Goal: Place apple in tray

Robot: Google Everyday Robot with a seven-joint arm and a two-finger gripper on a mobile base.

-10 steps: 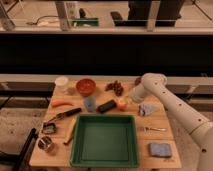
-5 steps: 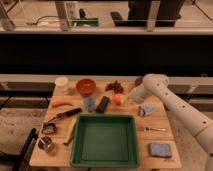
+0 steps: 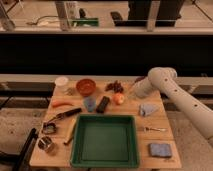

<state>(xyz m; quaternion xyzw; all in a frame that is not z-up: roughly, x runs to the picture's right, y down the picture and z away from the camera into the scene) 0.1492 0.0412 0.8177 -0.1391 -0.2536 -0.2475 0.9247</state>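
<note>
The apple (image 3: 119, 99) is a small orange-yellow fruit resting on the wooden table, just beyond the far rim of the green tray (image 3: 105, 118). My gripper (image 3: 129, 95) hangs well above the table at the end of the white arm, to the right of the apple. It does not touch the apple. The tray has nothing in it and takes up the front middle of the table.
An orange-red bowl (image 3: 86, 86), white cup (image 3: 61, 82) and dark grapes (image 3: 116, 86) line the back. A carrot (image 3: 62, 104), blue cup (image 3: 89, 103) and black object (image 3: 103, 104) lie left of the apple. Blue cloth (image 3: 147, 109), fork (image 3: 152, 129) and sponge (image 3: 160, 149) lie at the right.
The apple has shifted slightly toward the back left on the table. The gripper end sits a little higher and further right of it than before.
</note>
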